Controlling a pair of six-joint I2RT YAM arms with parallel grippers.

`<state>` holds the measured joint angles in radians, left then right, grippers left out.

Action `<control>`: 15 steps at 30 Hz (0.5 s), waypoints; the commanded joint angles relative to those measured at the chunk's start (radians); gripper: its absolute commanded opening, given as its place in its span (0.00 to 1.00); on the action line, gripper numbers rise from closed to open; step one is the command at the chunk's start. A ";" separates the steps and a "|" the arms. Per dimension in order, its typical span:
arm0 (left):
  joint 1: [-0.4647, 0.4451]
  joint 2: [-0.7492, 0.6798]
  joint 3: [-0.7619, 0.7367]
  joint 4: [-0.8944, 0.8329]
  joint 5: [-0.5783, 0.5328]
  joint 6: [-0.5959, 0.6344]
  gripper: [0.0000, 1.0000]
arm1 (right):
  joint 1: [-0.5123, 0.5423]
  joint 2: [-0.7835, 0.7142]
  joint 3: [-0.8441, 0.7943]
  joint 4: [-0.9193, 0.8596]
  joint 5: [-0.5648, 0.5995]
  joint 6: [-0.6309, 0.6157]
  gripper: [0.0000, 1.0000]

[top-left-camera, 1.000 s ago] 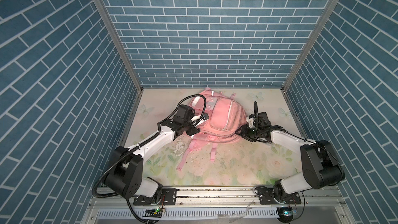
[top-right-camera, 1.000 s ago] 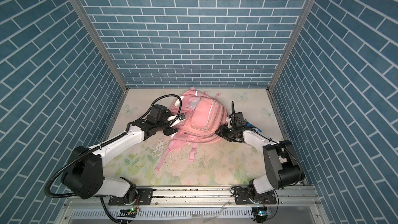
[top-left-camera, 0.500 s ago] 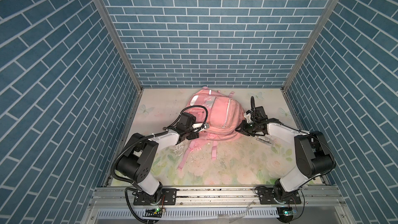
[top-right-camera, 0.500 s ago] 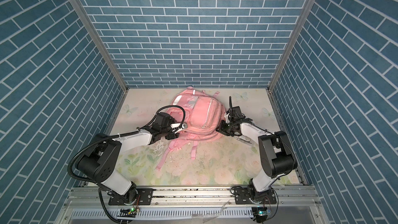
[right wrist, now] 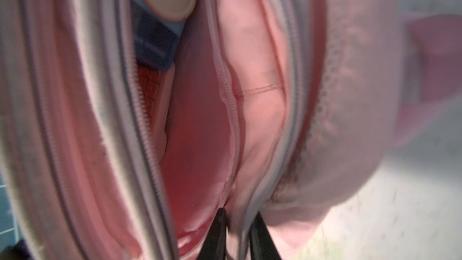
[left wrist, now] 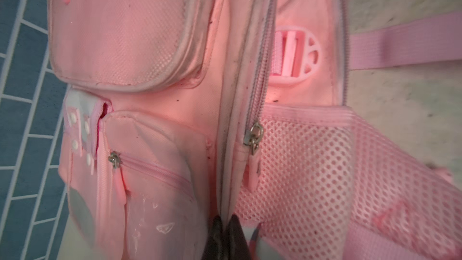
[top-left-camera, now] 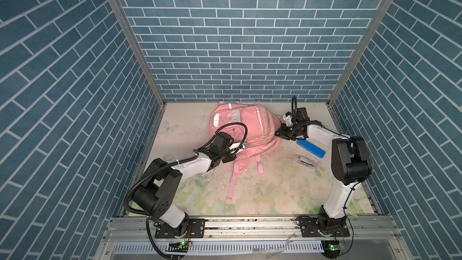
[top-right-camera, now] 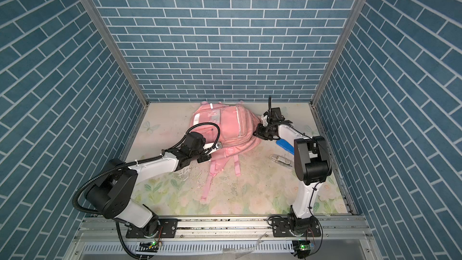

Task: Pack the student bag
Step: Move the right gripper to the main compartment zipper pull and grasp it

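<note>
Lying front-up, the pink student bag (top-left-camera: 252,121) gapes unzipped.

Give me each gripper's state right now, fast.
Left gripper: closed, pinching the student bag along a zipper seam.
Right gripper: partly open around the rim of the student bag's open compartment.

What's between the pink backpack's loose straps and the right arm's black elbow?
A small clear plastic case on the floral mat, right of the pink fabric backpack; both top views.
</note>
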<state>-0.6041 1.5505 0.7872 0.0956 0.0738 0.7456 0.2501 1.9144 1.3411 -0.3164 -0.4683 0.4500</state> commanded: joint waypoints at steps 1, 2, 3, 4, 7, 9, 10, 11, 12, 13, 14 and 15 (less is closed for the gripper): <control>-0.039 -0.036 0.037 -0.084 0.078 -0.176 0.00 | 0.006 0.030 0.104 -0.050 0.038 -0.093 0.26; -0.043 -0.039 0.042 -0.086 0.084 -0.217 0.00 | 0.006 0.025 0.115 -0.060 0.061 -0.102 0.30; -0.045 -0.044 0.048 -0.088 0.090 -0.258 0.00 | 0.007 0.008 0.116 -0.066 0.096 -0.106 0.37; -0.045 -0.050 0.051 -0.083 0.089 -0.305 0.00 | 0.006 -0.021 0.101 -0.062 0.129 -0.111 0.44; -0.046 -0.065 0.070 -0.080 0.099 -0.422 0.00 | 0.008 -0.139 -0.001 -0.016 0.259 -0.107 0.56; -0.045 -0.067 0.091 -0.086 0.099 -0.499 0.00 | 0.009 -0.236 -0.103 0.056 0.310 -0.105 0.61; -0.046 -0.066 0.104 -0.092 0.107 -0.534 0.00 | 0.014 -0.289 -0.162 0.092 0.327 -0.103 0.63; -0.049 -0.064 0.113 -0.094 0.107 -0.568 0.00 | 0.020 -0.332 -0.208 0.122 0.345 -0.102 0.64; -0.043 -0.062 0.122 -0.094 0.108 -0.610 0.00 | 0.034 -0.379 -0.254 0.150 0.357 -0.105 0.64; -0.046 -0.058 0.135 -0.096 0.120 -0.645 0.00 | 0.052 -0.425 -0.299 0.186 0.351 -0.121 0.64; -0.046 -0.054 0.145 -0.099 0.131 -0.673 0.00 | 0.075 -0.460 -0.338 0.216 0.350 -0.138 0.64; -0.048 -0.048 0.160 -0.101 0.146 -0.703 0.00 | 0.111 -0.500 -0.378 0.244 0.354 -0.160 0.62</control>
<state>-0.6449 1.5185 0.8848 -0.0402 0.1555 0.2081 0.2958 1.4906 1.0336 -0.1860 -0.1673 0.3565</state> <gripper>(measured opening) 0.072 0.631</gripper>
